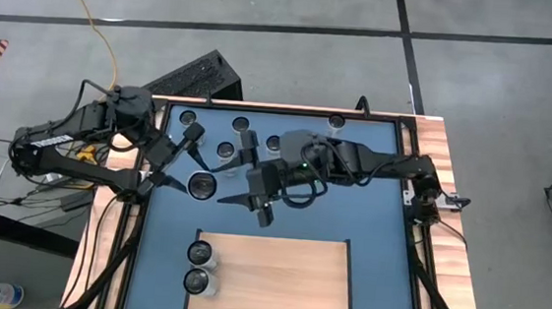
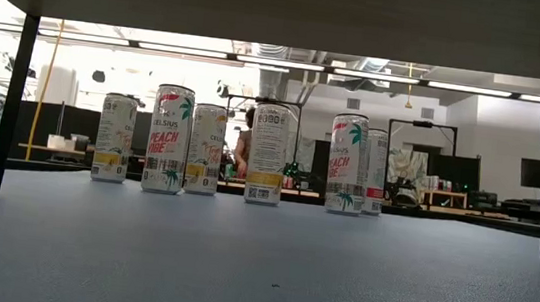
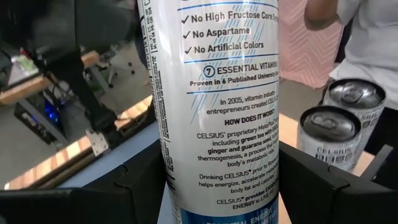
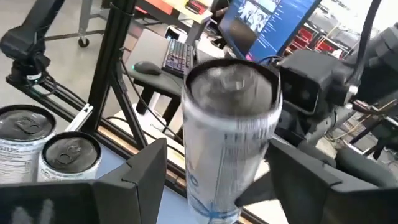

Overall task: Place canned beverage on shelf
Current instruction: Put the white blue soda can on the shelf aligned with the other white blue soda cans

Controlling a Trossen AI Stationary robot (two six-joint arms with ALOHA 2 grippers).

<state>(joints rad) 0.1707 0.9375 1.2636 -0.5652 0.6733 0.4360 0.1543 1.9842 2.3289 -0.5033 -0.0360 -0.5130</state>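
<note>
Canned beverage (image 1: 201, 184) not on the shelf (image 1: 286, 274): up beyond the shelf's far edge, near its left corner, upright. Clamped at its lower body by the left pincer (image 3: 221, 186), fingers (image 3: 118, 196) pressed against both sides of the label.

Just beside it, also beyond the shelf's far edge and nearer the shelf's middle, the right pincer (image 4: 211, 180), spread wide, nothing gripped, with a gap between the beverage and each finger in its wrist view.

On the shelf itself, at the left end, a pair of cans (image 1: 199, 255), standing one behind the other, close together.

Farther from the shelf, toward the back of the blue tabletop (image 1: 371, 201), a loose group of standing cans (image 2: 267, 153), six countable from the low view.
</note>
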